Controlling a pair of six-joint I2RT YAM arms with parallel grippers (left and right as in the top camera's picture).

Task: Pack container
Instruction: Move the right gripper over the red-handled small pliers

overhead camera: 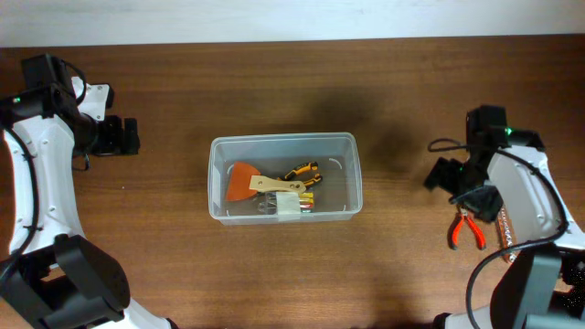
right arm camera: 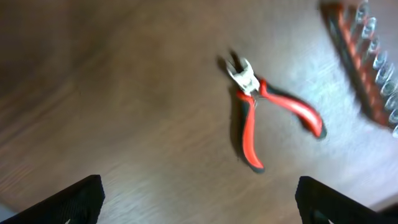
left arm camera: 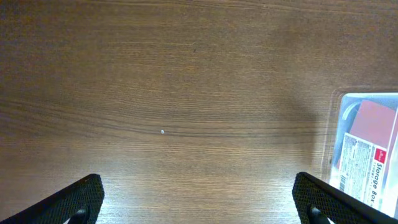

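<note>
Right end effector (right arm camera: 199, 205): fingers spread wide, empty, hanging above the red-handled pliers (right arm camera: 264, 109) on the right side of the bench (overhead camera: 164, 256). It looks lined up for the next pick.

Left end effector (left arm camera: 199, 202): also wide apart, holding nothing, touching nothing, over bare wood at far left. Probably parked there to leave the middle free.

Container (overhead camera: 216, 183) sits mid-bench, well apart from both arms, open top up so tools can drop straight in.

Already inside:
- an orange scraper (overhead camera: 239, 181) with a wooden handle
- a yellow-and-black tool (overhead camera: 302, 171) beside it
- a pale block (overhead camera: 291, 206) against the near wall; can't tell what it is

Pliers lie flat with the handles slightly splayed, so a top-down pinch across them seems feasible. Strip of bits (right arm camera: 364, 68) lies just right of the pliers, not touching. It's close enough to get nudged on the approach.
</note>
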